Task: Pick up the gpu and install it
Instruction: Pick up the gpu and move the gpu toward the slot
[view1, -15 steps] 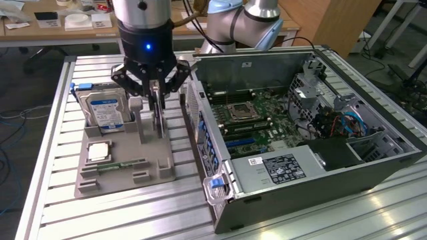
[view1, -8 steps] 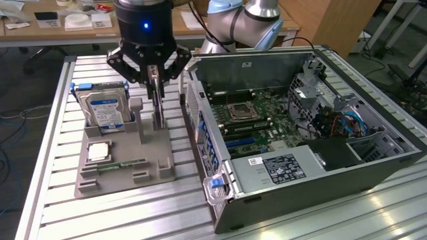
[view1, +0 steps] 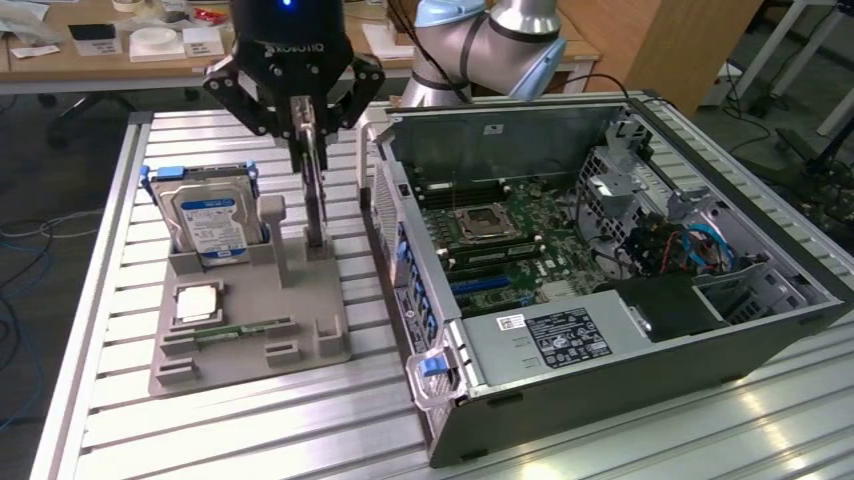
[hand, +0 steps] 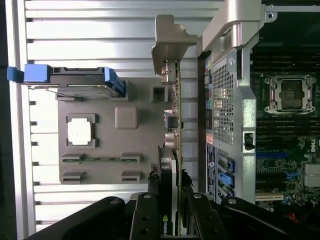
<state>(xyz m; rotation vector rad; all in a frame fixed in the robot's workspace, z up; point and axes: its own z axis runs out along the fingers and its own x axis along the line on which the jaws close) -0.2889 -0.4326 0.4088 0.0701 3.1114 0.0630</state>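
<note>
1. The gpu (view1: 314, 200), a thin flat dark circuit card with a black cooler on one face and a silver metal bracket (hand: 169, 37) at one end, stands on edge in a slot of the grey moulded parts holder (view1: 254, 345). The holder lies on the slatted aluminium tabletop (view1: 107, 400), just beside the open grey computer case (view1: 534, 130).
2. The black claw (view1: 310, 130) is down over the card's top edge. In the wrist view the claw (hand: 170, 220) has one finger on each face of the gpu (hand: 170, 170) and no gap shows, so I judge it closed on the card.
3. I cannot tell whether the card's lower edge is seated in the slot or just lifted out of it.
4. Handling, as a judgement: the card looks light and stiff, so it should not sag or flex in a pinch across its faces.
5. It is also fragile. The bare board side carries small parts, and the lower contact edge should not be scraped or knocked.
6. The cooler's smooth black shell could slip under a weak squeeze. The bracket end probably weighs more, so an off-centre hold may let the card tilt.
7. The best hold looks like the one shown, across cooler and board near the upper edge, clear of the bracket.
8. A boxy hard drive with a blue-white label (view1: 207, 215), a square silver processor chip (view1: 196, 300) and a narrow green memory stick (view1: 247, 328) share the holder, apart from the card.
</note>
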